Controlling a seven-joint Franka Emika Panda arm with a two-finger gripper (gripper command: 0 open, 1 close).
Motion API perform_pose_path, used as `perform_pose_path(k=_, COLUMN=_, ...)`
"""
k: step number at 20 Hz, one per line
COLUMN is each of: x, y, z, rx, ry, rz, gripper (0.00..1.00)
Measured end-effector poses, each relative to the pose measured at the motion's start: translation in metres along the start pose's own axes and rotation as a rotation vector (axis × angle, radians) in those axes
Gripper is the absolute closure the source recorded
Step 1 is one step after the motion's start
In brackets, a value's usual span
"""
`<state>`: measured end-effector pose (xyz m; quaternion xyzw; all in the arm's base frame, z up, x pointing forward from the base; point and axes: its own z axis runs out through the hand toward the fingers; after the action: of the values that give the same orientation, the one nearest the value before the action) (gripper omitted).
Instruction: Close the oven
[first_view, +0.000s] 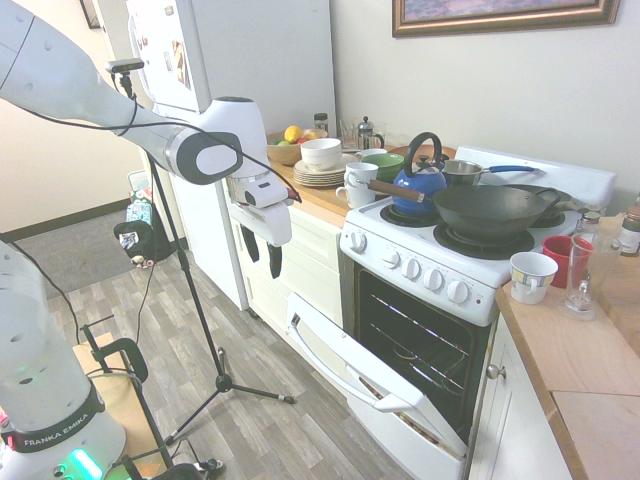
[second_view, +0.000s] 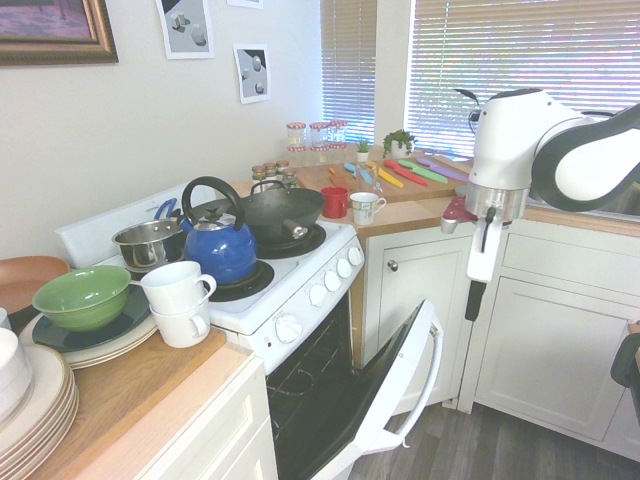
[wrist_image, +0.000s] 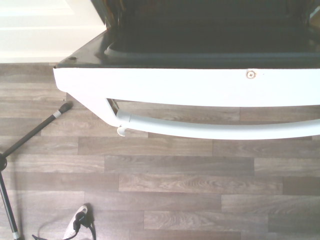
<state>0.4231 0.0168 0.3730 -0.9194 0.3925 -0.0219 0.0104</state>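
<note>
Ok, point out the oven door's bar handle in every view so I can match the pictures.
First exterior view: the bar handle runs along the half-open door's outer edge, lower middle.
Second exterior view: it shows edge-on at the door's free end, right of the oven.
Wrist view: it curves across the middle, above the wood floor.
Shared landmark: the white door itself, tilted partly open.

My oven (first_view: 425, 270) was white, with black burners and a dark inside. On it stood a blue kettle (first_view: 418, 185) and a black wok (first_view: 490, 210). A green bowl (second_view: 80, 296) sat on the tan wood counter (second_view: 130, 390). The floor (wrist_image: 165, 190) was grey wood-grain planks.
</note>
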Motion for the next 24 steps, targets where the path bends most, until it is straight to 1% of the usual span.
perform_pose_path(k=3, x=-0.001, y=0.000, z=0.001, rx=-0.004, ry=-0.009, rz=0.003, gripper=0.00)
perform_pose_path(k=7, x=-0.004, y=0.001, z=0.007, rx=-0.051, ry=-0.023, rz=-0.016, gripper=0.00)
perform_pose_path(k=9, x=-0.009, y=0.001, z=0.024, rx=-0.088, ry=-0.050, rz=-0.028, gripper=0.00)
perform_pose_path(k=11, x=-0.015, y=0.004, z=0.051, rx=-0.129, ry=-0.079, rz=-0.035, gripper=0.00)
perform_pose_path(k=14, x=-0.024, y=0.007, z=0.093, rx=-0.153, ry=-0.101, rz=-0.039, gripper=0.00)
perform_pose_path(k=16, x=-0.029, y=0.006, z=0.111, rx=-0.140, ry=-0.111, rz=-0.027, gripper=0.00)
perform_pose_path(k=19, x=-0.032, y=-0.004, z=0.127, rx=-0.078, ry=-0.118, rz=0.021, gripper=0.00)
perform_pose_path(k=24, x=-0.030, y=-0.008, z=0.171, rx=-0.027, ry=-0.121, rz=0.082, gripper=0.00)
